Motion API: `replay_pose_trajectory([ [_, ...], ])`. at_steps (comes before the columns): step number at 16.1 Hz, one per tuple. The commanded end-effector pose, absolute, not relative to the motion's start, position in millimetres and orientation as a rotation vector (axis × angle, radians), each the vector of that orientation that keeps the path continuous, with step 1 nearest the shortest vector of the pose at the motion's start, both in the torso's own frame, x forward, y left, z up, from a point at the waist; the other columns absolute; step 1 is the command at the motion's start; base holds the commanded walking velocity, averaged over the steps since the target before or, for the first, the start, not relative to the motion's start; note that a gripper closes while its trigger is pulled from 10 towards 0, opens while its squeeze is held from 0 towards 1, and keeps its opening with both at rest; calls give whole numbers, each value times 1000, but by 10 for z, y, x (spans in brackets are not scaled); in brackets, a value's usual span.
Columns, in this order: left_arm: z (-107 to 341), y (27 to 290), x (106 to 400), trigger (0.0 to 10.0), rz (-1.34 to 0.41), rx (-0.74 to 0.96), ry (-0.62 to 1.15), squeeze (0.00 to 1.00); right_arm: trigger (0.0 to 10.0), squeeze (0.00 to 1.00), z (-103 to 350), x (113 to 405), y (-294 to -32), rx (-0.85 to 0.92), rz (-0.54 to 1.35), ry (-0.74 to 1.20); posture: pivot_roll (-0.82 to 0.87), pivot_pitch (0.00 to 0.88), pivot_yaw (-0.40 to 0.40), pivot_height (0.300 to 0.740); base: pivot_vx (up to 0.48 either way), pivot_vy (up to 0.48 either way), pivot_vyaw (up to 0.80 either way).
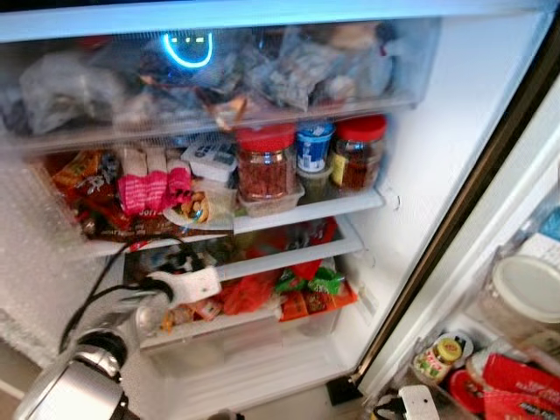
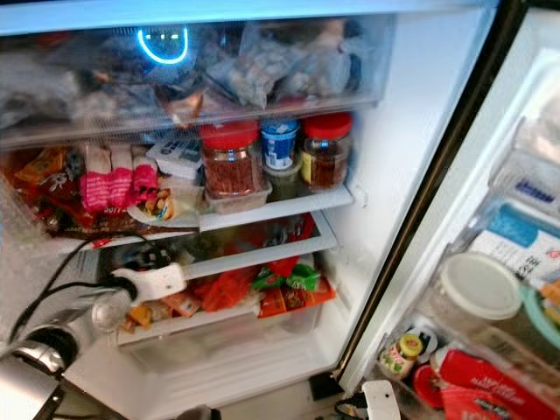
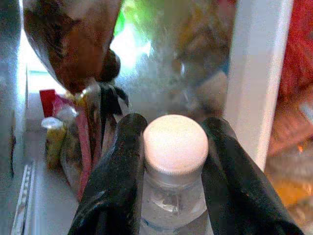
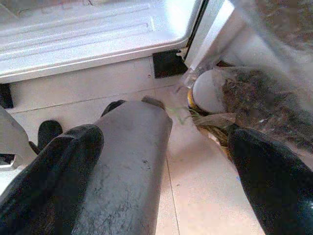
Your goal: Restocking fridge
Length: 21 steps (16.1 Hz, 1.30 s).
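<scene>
Here our left arm [image 1: 79, 367] reaches up from the lower left into the open fridge [image 1: 420, 175], its white wrist end level with the lower shelf. Through the left wrist camera we see the left gripper [image 3: 175, 166] clenched on a small clear bottle [image 3: 172, 205] with a white cap [image 3: 176, 142], one black finger [image 3: 117, 181] pressed against each side of its neck. The bottle sits inside the fridge, beside a white shelf upright and close to some packets (their labels are too blurred to read).

Moving rightward along the middle shelf, we find pink-and-white packets [image 1: 153, 184], then a white tub [image 1: 213, 160], then a red-lidded jar [image 1: 266, 162] standing on a clear box, a blue-and-white cup [image 1: 313, 144] and a second red-lidded jar [image 1: 359, 150]. Above them a clear drawer [image 1: 219, 79] is crammed with bagged food, and a blue ring of light [image 1: 187, 48] glows near its top. Below the jars, red and green packets [image 1: 297, 293] lie in the lower compartment.

Further right, the door bins [image 1: 516, 350] hold a container with a white lid [image 1: 528, 287], a small yellow-capped jar [image 1: 442, 357] and red packaging [image 1: 518, 381].

Our right gripper [image 4: 161, 166] hangs low over the tiled floor [image 4: 200, 191] by the fridge base, its fingers spread wide and empty, with a grey leg part between them.
</scene>
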State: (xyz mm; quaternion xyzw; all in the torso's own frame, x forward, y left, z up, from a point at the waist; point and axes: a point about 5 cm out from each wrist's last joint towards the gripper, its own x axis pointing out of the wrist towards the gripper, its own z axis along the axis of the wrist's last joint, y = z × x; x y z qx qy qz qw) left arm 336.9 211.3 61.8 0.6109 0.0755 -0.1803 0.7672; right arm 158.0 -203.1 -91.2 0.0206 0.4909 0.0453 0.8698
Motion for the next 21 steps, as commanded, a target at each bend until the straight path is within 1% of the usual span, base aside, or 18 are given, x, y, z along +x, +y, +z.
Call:
replay_pose_trajectory([
  [1,428,2175,3242,10000,-435,1375,263,0,10000,0,-931,1533,-2037,52,85,1045,15,0,-28,651,0,0,0],
  [4,479,2180,3293,10000,-388,1416,246,0,10000,0,-932,1531,-2042,53,84,1048,9,0,-28,651,0,0,0],
  [5,507,2163,3324,10000,-363,1409,240,153,10000,0,-932,1529,-2045,54,82,1048,1,0,-28,651,0,0,0],
  [6,534,2164,3348,10000,-333,1394,239,1000,10000,0,-932,1527,-2047,54,81,1048,-6,0,-29,651,0,0,0],
  [10,668,2154,3450,10000,-249,1352,207,1000,10000,0,-932,1523,-2059,50,78,1047,-9,0,-31,651,0,0,0],
  [17,808,2131,3537,10000,-204,1309,155,1000,10000,0,-932,1522,-2063,48,77,1050,-6,0,-33,651,0,0,0],
  [18,812,2121,3541,10000,-205,1273,162,1000,10000,0,-932,1522,-2063,47,77,1050,-6,0,-33,651,0,0,0],
  [19,790,2100,3533,10000,-218,1154,196,1000,10000,0,-932,1523,-2064,47,76,1049,-6,0,-33,651,0,0,0],
  [20,770,2095,3522,10000,-213,1045,220,475,10000,0,-931,1523,-2064,46,75,1049,-6,0,-33,651,0,0,0],
  [21,746,2090,3503,10000,-191,830,247,0,10000,0,-931,1524,-2065,46,74,1047,-6,0,-33,651,0,0,0],
])
